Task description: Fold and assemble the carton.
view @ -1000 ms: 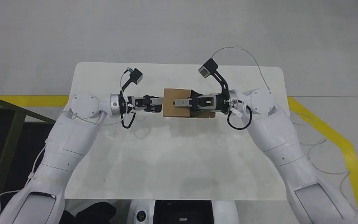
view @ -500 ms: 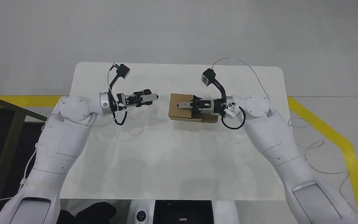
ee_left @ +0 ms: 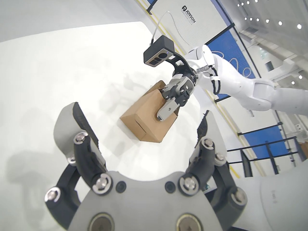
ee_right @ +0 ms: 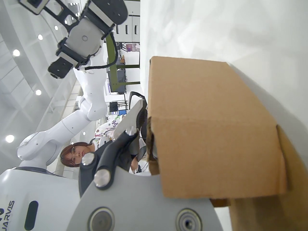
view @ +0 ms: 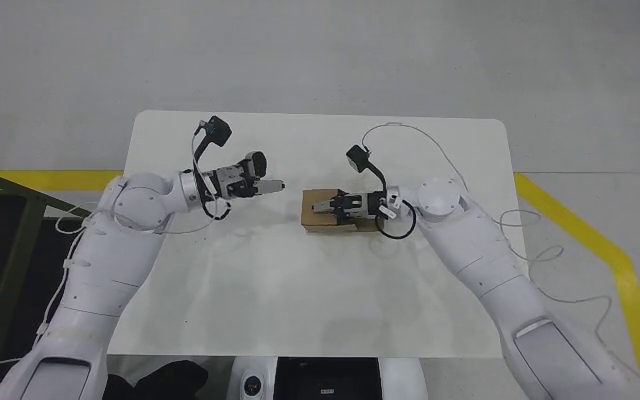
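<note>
While the carton (view: 320, 224) sits near the middle of the white surface (view: 300, 300), the right hand (view: 322, 207) is clamped on one of its walls, with one finger flat along the outside and the other tucked into the open end. The left hand (view: 272, 186) hangs nearby, clear of the carton, fingers spread wide, holding nothing.

A small logo and one short line of dark print stand on the white wall panel (ee_left: 192, 5).
</note>
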Controlling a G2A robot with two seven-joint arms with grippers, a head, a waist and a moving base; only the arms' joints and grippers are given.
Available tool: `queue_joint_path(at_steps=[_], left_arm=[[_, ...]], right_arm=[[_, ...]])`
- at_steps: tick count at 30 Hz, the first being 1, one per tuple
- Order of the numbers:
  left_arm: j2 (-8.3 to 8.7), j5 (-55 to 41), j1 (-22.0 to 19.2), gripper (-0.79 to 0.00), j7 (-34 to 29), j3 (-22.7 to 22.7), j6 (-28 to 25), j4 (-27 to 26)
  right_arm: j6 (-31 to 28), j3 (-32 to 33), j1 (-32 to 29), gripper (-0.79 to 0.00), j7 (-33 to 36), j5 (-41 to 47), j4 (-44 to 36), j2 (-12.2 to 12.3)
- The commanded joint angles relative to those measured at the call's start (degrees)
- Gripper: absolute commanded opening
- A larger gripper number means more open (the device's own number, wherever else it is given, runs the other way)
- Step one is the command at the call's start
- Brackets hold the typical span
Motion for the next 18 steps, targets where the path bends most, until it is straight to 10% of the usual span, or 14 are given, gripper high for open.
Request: queue_joint_path(at_steps=[1, 5, 18], left_arm=[[-0.05, 4.89, -0.18, 0.000, 1.67, 0.58, -2.81, 0.10], [-0.17, 12.85, -0.21, 0.000, 6.39, 1.08, -6.48, -0.16], [-0.20, 47.58, 3.71, 0.000, 28.76, -0.01, -13.60, -6.13]], right_arm=[[0.94, -0.27, 0.22, -0.486, 0.12, -0.29, 0.33, -0.12], [1.61, -0.13, 0.37, -0.022, 0.13, 0.08, 0.15, -0.27], [3.24, 4.99, -1.48, 0.000, 4.76, 2.61, -4.92, 1.49]])
